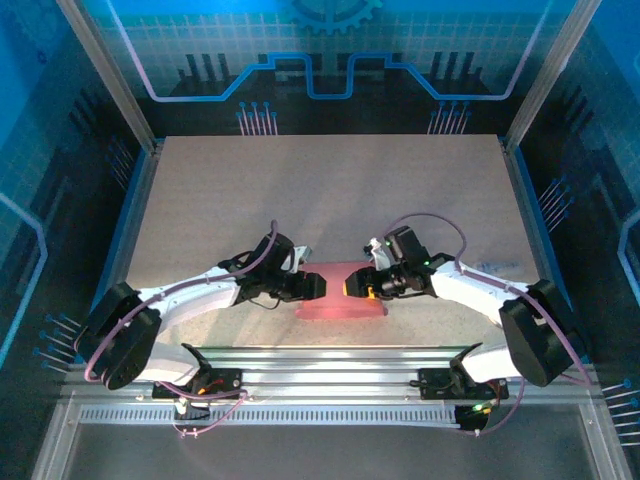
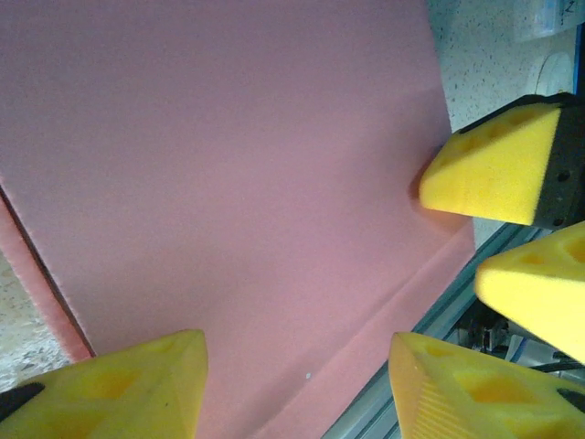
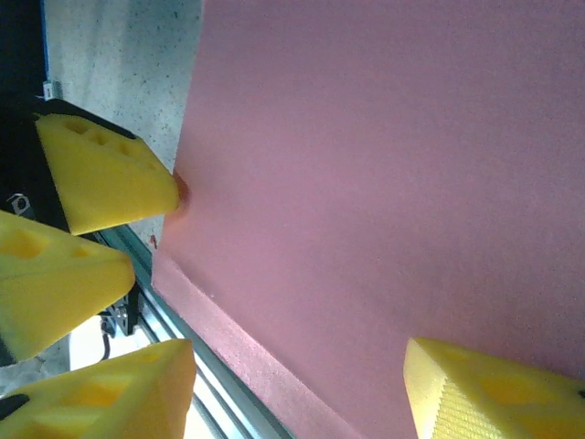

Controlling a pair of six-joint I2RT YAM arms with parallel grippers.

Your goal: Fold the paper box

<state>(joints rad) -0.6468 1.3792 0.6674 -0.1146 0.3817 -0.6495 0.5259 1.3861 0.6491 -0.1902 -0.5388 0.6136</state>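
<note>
The box [image 1: 340,303] lies at the lower middle of the frame, by the worktop's [image 1: 320,190] near edge. The left claw [image 1: 312,285] and right claw [image 1: 356,285] hang open over it, gripping nothing. Folding seems nearly done; the next move calls for pressing the lid shut.
</note>
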